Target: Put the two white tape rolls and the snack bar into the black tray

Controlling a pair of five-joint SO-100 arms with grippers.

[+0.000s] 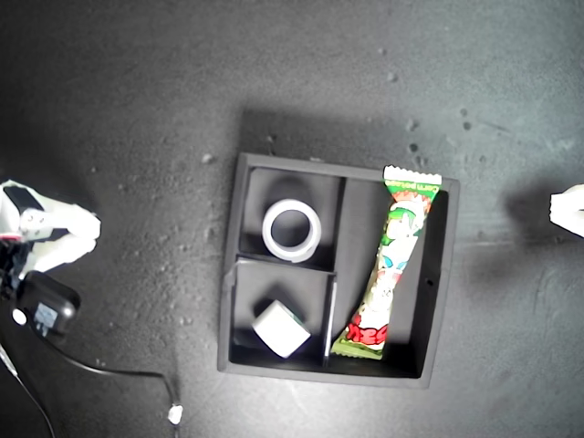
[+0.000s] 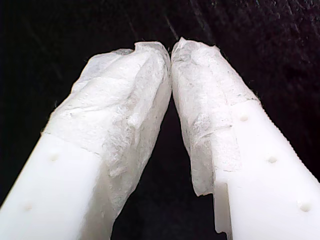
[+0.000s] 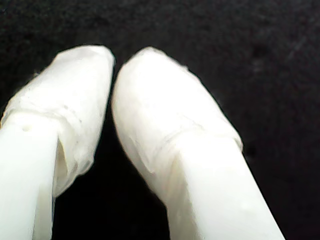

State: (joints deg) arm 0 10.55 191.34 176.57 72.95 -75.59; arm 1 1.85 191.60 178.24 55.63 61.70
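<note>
The black tray sits in the middle of the exterior view. One white tape roll lies flat in one small compartment. The other white tape roll rests tilted in the second small compartment. The snack bar lies along the tall compartment, its top crimped end over the tray's wall. My first gripper is shut, padded tips touching, nothing between them, over bare dark surface. My second gripper is likewise shut and empty. The wrist views do not show which arm is which.
A white arm part shows at the exterior view's left edge, and another at its right edge, both well away from the tray. A black plug with a thin cable lies at the exterior view's lower left.
</note>
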